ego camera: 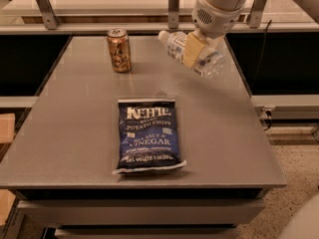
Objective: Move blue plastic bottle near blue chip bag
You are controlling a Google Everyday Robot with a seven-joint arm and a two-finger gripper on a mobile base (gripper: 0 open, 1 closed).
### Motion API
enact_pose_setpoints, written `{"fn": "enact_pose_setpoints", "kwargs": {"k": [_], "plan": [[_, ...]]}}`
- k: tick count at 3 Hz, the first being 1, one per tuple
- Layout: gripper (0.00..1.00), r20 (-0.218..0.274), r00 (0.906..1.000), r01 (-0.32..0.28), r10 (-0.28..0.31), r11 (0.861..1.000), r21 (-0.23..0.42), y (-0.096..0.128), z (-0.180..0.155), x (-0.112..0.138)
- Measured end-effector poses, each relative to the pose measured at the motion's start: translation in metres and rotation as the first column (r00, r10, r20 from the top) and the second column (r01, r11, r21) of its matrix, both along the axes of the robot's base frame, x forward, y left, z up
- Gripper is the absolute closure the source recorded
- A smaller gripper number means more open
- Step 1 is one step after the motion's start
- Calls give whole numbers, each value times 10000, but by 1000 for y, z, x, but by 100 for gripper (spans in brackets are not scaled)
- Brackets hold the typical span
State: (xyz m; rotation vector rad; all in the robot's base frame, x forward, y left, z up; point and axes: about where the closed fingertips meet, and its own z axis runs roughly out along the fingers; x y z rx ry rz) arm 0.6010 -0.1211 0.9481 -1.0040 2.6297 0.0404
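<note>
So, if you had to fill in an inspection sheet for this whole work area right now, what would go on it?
Surface: grey table, flat, no spills seen.
Job's things: blue plastic bottle held tilted over the table's far right part, cap pointing left; blue chip bag lying flat near the front middle, well apart from the bottle.
Clutter: gold-brown soda can upright, far left.
Grippers: gripper shut on the bottle's middle.
Cables: thin dark cable hanging beyond the table's right edge.
Surroundings: metal frame posts behind the table; speckled floor at right.
</note>
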Motion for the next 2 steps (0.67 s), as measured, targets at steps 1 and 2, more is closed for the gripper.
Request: {"fn": "enact_pose_setpoints", "kwargs": {"k": [1, 2], "plan": [[100, -413, 9990, -158, 179, 9986, 508, 7, -20, 7], [100, -738, 9968, -251, 311, 9963, 821, 13, -40, 13]]}}
